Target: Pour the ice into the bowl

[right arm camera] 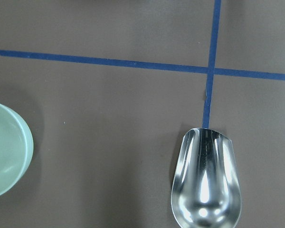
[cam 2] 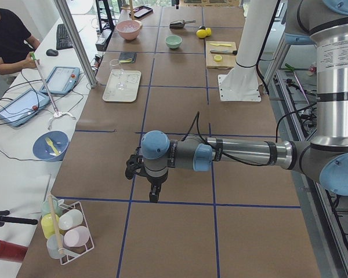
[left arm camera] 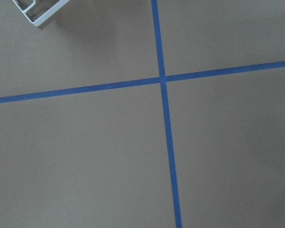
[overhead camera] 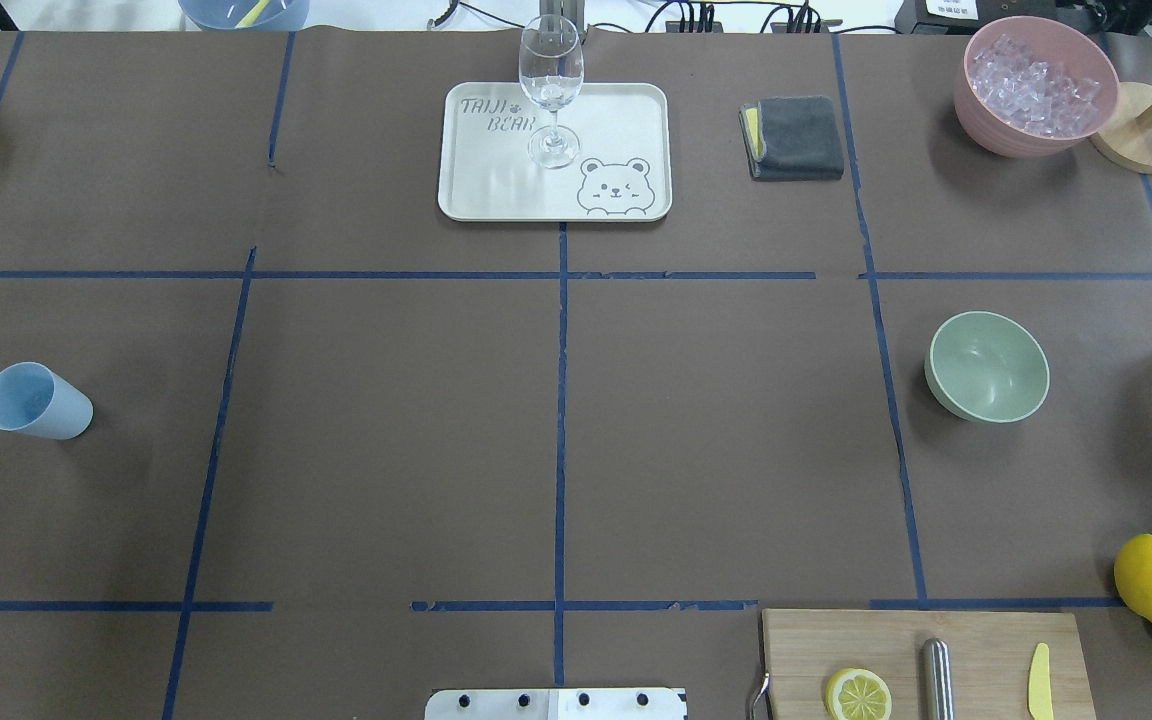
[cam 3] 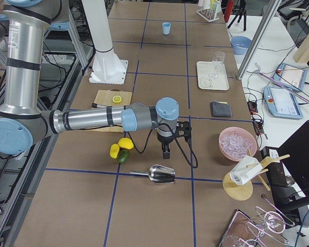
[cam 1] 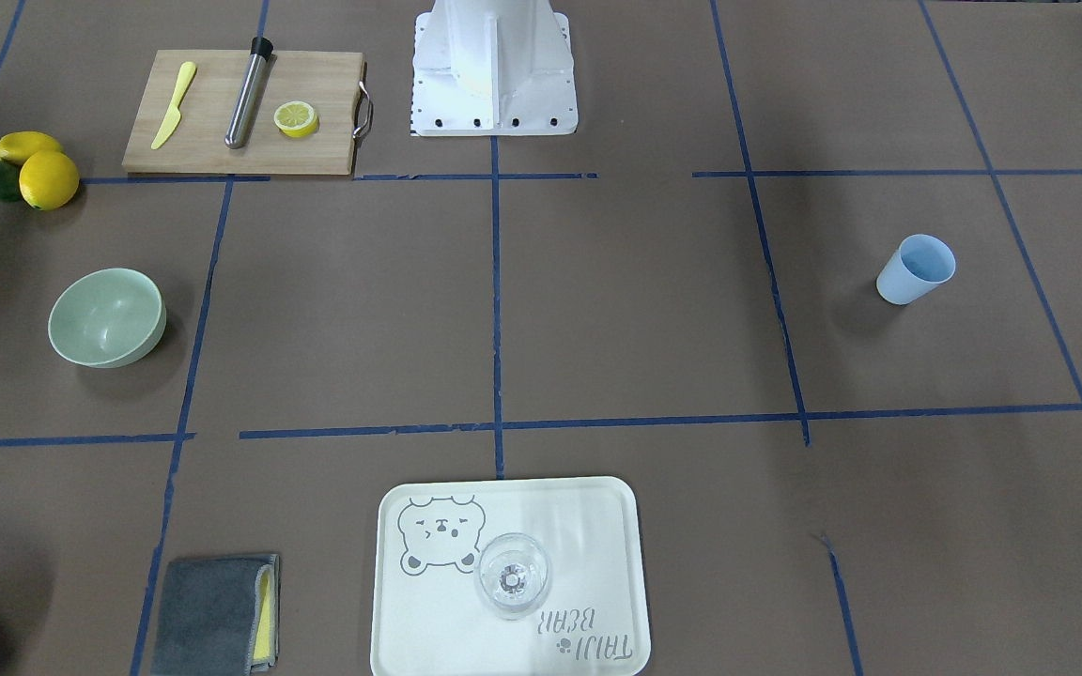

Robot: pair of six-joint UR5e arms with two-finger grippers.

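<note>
Right arm (cam 3: pixel 92 119): forearm stretched level over the desk (overhead camera: pixel 716 450), wrist bent, jaws pointing straight down, clear of the surface. Open or closed: cannot tell from the side view. Left arm (cam 2: pixel 243 152): same pose, level forearm, jaws hanging down above a blue tape cross (left arm camera: pixel 162 79); their state cannot be told either.

Ice (overhead camera: pixel 1034 80): clear glassy cubes, heaped in a round pink tub (overhead camera: pixel 996 135) at 1 o'clock on the desk, overhead view. Bowl (overhead camera: pixel 986 367): mint green, matte, smooth, round, inside bare, at 3 o'clock, well apart from the tub. Scoop (right arm camera: pixel 206 185): polished steel, rounded trough, lying on the brown desk at 3 o'clock of the bowl in the right wrist view.
</note>
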